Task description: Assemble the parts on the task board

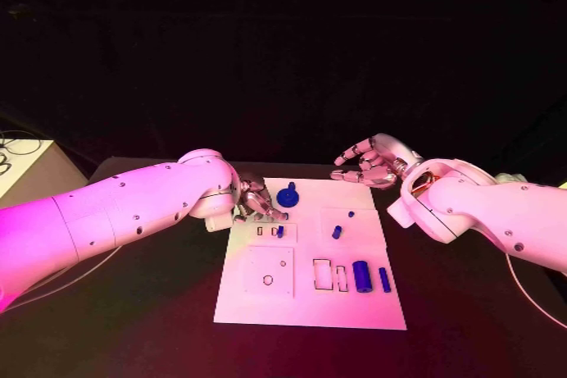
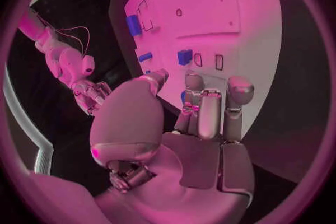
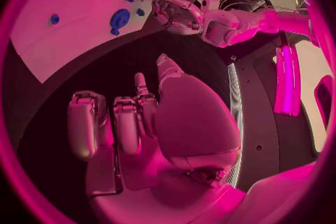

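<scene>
The left robot hand [image 1: 256, 202] is seen lowered over the far left part of the task board [image 1: 310, 306], its fingers [image 2: 198, 102] curled downward close to a small blue part [image 1: 280, 231] standing beside two small slots; whether anything is pinched in it cannot be told. The right robot hand [image 1: 369, 166] is held raised beyond the board's far edge, above the dark tabletop [image 1: 142, 329], with its fingers loosely spread and nothing held in them.

Several blue parts are counted on the board. A round gear-like part [image 1: 289, 198] is found just beside the left robot hand, at the board's far edge. A small peg [image 1: 337, 232] is seen near the board's middle, between the two hands. Two cylinders lying flat, a thick one [image 1: 361, 276] and a thin one [image 1: 384, 280], are placed side by side toward the near right, well apart from both hands.
</scene>
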Controlling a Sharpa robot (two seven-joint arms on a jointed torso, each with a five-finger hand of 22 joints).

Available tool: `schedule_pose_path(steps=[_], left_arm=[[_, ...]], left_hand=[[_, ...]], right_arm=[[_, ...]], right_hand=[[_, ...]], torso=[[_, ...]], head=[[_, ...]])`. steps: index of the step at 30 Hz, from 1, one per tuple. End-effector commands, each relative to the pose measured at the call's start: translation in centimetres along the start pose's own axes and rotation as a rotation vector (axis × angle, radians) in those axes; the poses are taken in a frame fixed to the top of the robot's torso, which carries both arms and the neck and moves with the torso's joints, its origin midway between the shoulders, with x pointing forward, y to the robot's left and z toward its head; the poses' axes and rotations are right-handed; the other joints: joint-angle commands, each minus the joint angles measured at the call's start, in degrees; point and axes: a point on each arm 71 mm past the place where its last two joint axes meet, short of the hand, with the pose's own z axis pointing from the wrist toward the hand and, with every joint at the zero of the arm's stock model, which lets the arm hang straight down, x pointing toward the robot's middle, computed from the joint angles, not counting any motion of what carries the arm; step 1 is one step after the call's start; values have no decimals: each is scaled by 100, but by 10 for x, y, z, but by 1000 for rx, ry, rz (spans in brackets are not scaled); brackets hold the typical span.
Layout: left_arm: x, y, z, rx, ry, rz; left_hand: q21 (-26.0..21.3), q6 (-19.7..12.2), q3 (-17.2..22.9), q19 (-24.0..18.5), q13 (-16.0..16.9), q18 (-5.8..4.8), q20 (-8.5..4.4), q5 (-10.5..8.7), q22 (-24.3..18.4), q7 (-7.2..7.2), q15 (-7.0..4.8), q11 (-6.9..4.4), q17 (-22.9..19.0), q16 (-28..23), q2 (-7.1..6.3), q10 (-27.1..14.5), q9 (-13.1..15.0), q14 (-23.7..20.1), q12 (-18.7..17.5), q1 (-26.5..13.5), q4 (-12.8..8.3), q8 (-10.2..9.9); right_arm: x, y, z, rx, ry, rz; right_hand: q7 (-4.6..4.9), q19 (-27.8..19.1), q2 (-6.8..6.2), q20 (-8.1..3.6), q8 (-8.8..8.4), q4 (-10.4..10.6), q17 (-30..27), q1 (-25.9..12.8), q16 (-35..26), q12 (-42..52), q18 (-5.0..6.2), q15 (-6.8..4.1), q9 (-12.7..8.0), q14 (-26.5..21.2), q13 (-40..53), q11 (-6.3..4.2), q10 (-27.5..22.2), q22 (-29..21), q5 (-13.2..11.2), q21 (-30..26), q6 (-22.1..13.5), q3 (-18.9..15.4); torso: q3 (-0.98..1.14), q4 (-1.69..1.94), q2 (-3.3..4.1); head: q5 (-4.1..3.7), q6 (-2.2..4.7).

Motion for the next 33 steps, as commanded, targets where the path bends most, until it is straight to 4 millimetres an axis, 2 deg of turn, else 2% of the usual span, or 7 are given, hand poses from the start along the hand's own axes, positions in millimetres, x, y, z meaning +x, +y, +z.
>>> schedule_pose_path(steps=[1, 10, 15, 16, 17, 23, 33], left_arm=[[1, 2, 1, -53, 39, 61], [1, -2, 7, -71, 50, 87], [2, -5, 10, -68, 57, 93], [3, -5, 10, -67, 59, 95], [3, -6, 11, -67, 60, 96], [4, -7, 12, -61, 68, 100], [8, -13, 15, -41, 92, 113]], left_hand=[[33, -49, -41, -39, -8, -90, 4, -2, -3, 11, 19, 7, -10, -37, 4, -54, 15, -31, -4, -58, -6, 24], [15, -77, -107, -78, -70, -82, 9, -4, -42, 15, 24, 12, -45, -61, 9, -114, 42, -52, -47, -128, -6, 33], [9, -82, -115, -90, -90, -79, 10, -4, -54, 16, 25, 13, -57, -69, 13, -131, 46, -58, -61, -136, -5, 34], [5, -86, -121, -97, -107, -78, 11, -3, -62, 16, 25, 14, -64, -74, 21, -146, 50, -63, -74, -144, -5, 35], [5, -86, -121, -97, -107, -78, 11, -3, -62, 16, 25, 14, -64, -74, 21, -146, 50, -63, -74, -144, -5, 35], [4, -89, -125, -100, -122, -77, 11, -3, -64, 17, 26, 14, -66, -76, 25, -158, 52, -65, -85, -148, -5, 36], [-6, -98, -129, -119, -150, -73, 14, 0, -84, 18, 28, 15, -67, -77, 46, -185, 60, -69, -107, -150, -9, 37]], right_arm=[[0, 0, 0, -3, 3, -6], [-6, 0, 2, -27, -82, 13], [-7, 1, 4, -37, -117, 43], [-7, 1, 5, -36, -122, 54], [-7, 1, 5, -36, -124, 61], [-5, 1, 8, -28, -126, 101], [0, 0, 13, -21, -118, 126]], right_hand=[[-4, 144, 33, 14, -8, 2, 1070, 40, -55, -85, 74, 21, -7, 492, 861, 24, -4, 854, 44, -98, -52, 40], [2, -570, -21, 4, 35, 10, -51, 42, -805, -1575, 420, 6, 0, 142, -160, 22, -862, -248, 142, -1859, -214, 167], [9, -1584, -66, 9, 165, 18, -1811, 82, -2504, -3691, 866, 14, 51, -493, -1790, 41, -2022, -2207, 237, -4839, -302, 388], [18, -1664, -89, 18, 202, 20, -2537, 113, -3327, -4174, 895, 34, 64, -775, -2225, 58, -2258, -2512, 269, -5243, -331, 490], [30, -1673, -81, 42, 227, 25, -3184, 148, -4112, -4371, 885, 43, 71, -1003, -2451, 65, -2279, -2710, 302, -5472, -349, 615], [101, -1638, -374, 169, 299, -38, -3827, -9, -6011, -6069, 910, 188, 58, -1100, -4503, 154, -1898, -3950, 321, -6709, -307, 1400], [174, -1506, -511, 263, 314, -43, -4133, -170, -6889, -6787, 874, 255, 27, -1027, -5564, 234, -1759, -4617, 346, -7203, -275, 1747]], torso=[[0, 2, 5], [-8, 6, 20], [-7, 7, 29], [-6, 6, 32], [-6, 6, 32], [-6, 16, 31], [-9, 12, 35]], head=[[16, -13], [-28, -22], [-32, -18], [-32, -17], [-35, -18], [-44, -32], [-50, -50]])
